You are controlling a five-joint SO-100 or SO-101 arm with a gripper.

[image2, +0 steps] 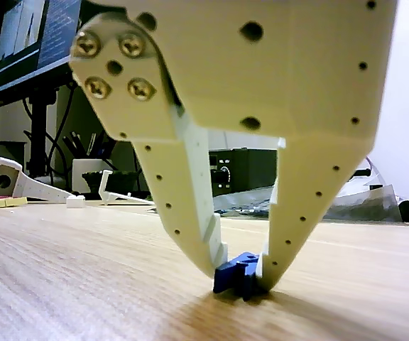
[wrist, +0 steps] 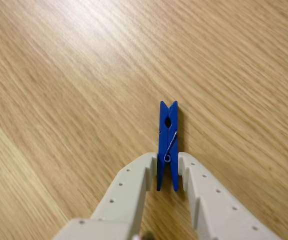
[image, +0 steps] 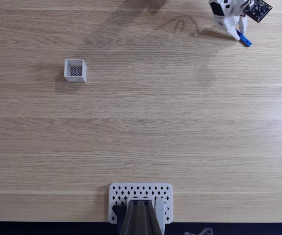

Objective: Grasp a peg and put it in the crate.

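The blue peg [image: 244,39] lies on the wooden table at the far right top of the fixed view. My white gripper [image: 240,34] stands over it, shut on the peg. In the wrist view the peg [wrist: 168,130] points away from me, its rear half pinched between the two fingers of the gripper [wrist: 167,162]. The low side view has both fingertips pressed against the peg [image2: 234,274], which rests on the table under the gripper [image2: 241,272]. The small white crate [image: 75,61] with a dark mesh bottom sits far to the left, open top up.
A white perforated plate [image: 141,196] with a dark stand [image: 140,219] sits at the table's near edge in the fixed view. Wide bare wood lies between peg and crate. A monitor [image2: 37,39] and white printed parts [image2: 20,185] stand beyond the table's far side.
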